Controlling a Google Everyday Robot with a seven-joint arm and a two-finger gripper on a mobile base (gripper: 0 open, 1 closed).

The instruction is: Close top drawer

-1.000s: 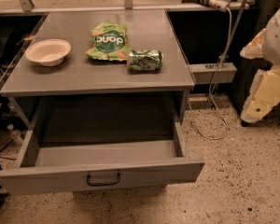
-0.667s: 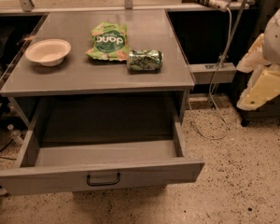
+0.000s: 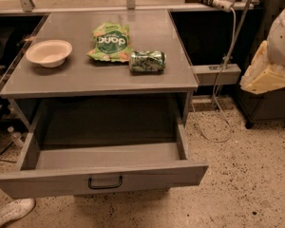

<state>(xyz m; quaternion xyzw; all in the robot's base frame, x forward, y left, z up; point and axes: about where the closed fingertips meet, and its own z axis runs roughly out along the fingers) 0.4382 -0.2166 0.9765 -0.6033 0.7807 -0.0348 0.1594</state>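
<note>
Top drawer (image 3: 99, 175): sticks fully out from under the table top (image 3: 109, 77), with the front panel nearest the camera and the black loop handle (image 3: 105, 182) at the panel's centre. Shows the long, shallow grey tray behind the panel. Matches the earlier frames, no shift.

Gripper (image 3: 267, 77): hangs at the far right edge, well apart from the drawer, off to the side of the table and well above table-top height. Not in contact with drawer or table. Open or closed: nearly closed, still closing. Differs from a second ago: more closed now, with the cream part lying flatter and pointing left under the white arm shell (image 3: 282, 32).

On the table top, all as before:
- Pale bowl (image 3: 48, 52): upright near the left edge.
- Green chip bag (image 3: 110, 42): lies flat near the middle.
- Green can (image 3: 147, 61): on its side just beside the bag's right front corner.

Further out:
- White cable (image 3: 224, 99): drops right of the table to the speckled floor (image 3: 247, 184).
- White shoe (image 3: 12, 212): at the bottom left corner, further into view than earlier.
</note>
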